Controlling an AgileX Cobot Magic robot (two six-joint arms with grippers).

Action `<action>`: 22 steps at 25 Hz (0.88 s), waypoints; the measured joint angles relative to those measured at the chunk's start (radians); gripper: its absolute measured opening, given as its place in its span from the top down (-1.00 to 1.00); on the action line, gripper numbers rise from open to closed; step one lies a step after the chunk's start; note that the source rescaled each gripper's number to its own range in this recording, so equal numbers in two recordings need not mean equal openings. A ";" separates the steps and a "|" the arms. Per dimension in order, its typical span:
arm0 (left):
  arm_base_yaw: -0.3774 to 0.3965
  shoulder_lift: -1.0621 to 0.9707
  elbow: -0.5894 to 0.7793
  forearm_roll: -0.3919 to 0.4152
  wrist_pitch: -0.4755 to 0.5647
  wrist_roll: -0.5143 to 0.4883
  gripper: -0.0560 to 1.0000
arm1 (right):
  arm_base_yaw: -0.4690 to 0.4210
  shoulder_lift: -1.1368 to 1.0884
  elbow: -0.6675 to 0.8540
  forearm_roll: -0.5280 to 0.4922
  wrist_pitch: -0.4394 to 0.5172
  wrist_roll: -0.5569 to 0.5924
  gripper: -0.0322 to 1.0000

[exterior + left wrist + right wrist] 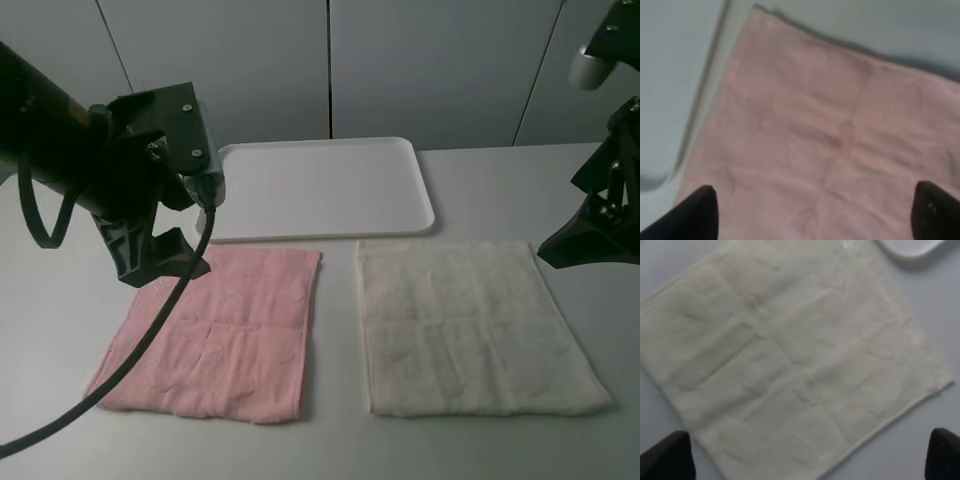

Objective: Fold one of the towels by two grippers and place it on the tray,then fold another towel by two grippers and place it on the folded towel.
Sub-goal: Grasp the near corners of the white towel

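A pink towel (225, 335) lies flat on the table at the left. A cream white towel (465, 325) lies flat to its right. A white tray (320, 187) stands behind them. My left gripper (160, 262) hovers open above the pink towel's far left corner; the left wrist view shows the pink towel (830, 135) between its spread fingertips (697, 212). My right gripper (590, 240) hovers open beside the white towel's far right edge; the right wrist view shows the white towel (790, 360) below its spread fingertips (667, 460).
The grey table (500, 440) runs to the front edge. A pale wall with panel seams stands behind the tray. A black cable (120, 370) hangs from the left arm across the pink towel's left side.
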 joint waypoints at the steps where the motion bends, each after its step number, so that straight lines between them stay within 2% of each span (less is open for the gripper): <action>1: -0.045 0.024 0.000 0.022 -0.018 -0.022 -0.98 | 0.000 0.002 0.000 -0.030 0.002 -0.011 -1.00; 4: -0.160 0.107 -0.024 0.121 -0.045 -0.121 -0.98 | 0.000 0.002 0.000 -0.098 0.026 -0.025 -1.00; 9: -0.291 0.268 -0.131 0.281 0.038 -0.276 -0.98 | 0.000 0.011 0.000 -0.105 0.045 -0.024 -1.00; 15: -0.344 0.394 -0.272 0.304 0.137 -0.300 -0.98 | 0.000 0.052 0.020 -0.117 0.046 -0.020 -1.00; 22: -0.373 0.438 -0.321 0.280 0.154 -0.302 -0.98 | 0.000 0.120 0.143 -0.194 -0.009 -0.020 -1.00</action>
